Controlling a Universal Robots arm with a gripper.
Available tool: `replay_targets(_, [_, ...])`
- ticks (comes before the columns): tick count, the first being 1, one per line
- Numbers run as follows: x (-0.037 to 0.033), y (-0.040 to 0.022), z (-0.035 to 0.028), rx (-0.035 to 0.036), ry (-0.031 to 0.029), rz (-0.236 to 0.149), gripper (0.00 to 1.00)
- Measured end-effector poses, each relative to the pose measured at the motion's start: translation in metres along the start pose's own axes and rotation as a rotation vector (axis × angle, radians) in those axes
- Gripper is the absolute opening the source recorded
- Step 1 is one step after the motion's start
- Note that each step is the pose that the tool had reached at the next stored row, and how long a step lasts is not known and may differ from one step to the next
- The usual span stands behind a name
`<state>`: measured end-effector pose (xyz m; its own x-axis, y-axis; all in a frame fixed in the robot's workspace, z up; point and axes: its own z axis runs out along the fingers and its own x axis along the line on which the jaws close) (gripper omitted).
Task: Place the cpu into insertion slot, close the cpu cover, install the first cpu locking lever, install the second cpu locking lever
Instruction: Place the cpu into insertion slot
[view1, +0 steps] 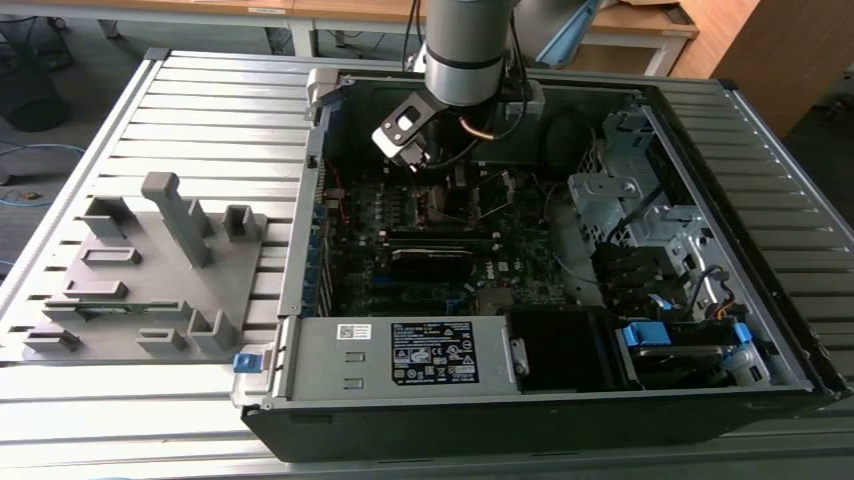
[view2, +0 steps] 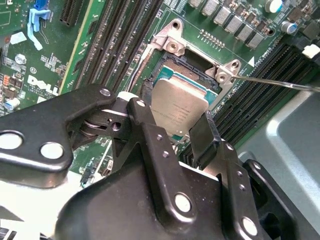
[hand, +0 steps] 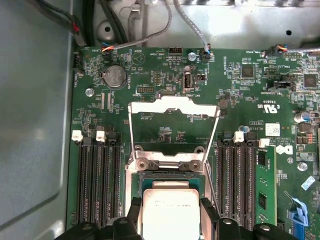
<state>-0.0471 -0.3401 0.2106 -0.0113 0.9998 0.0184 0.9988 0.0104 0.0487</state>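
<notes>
The gripper (hand: 170, 205) is reaching down into the open computer case (view1: 534, 250), and its black fingers (view2: 145, 130) are pressing narrowly against two opposite edges of the cpu (hand: 172, 212), holding it between them. In both wrist views the cpu (view2: 177, 100) is sitting directly over the insertion slot (hand: 172, 178), silver top facing up, though whether it is fully seated in the slot (view2: 187, 67) cannot be told. Beyond the slot, the cpu cover (hand: 172, 104) is standing swung open on its hinge, the green motherboard (hand: 240, 100) showing through its square window. A thin metal rod (view2: 280, 83) is sticking out from one corner of the slot. Rows of long black memory slots (hand: 97, 185) are running along both sides of the slot. In the exterior view the arm (view1: 461, 50) is coming down over the part of the case where the slot lies, and the case is resting on a slatted tabletop (view1: 200, 120).
</notes>
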Motion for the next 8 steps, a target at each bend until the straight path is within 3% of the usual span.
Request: replay_targets(8, [-0.0001, -0.0001, 0.0031, 0.0002, -0.0001, -0.005, 0.54])
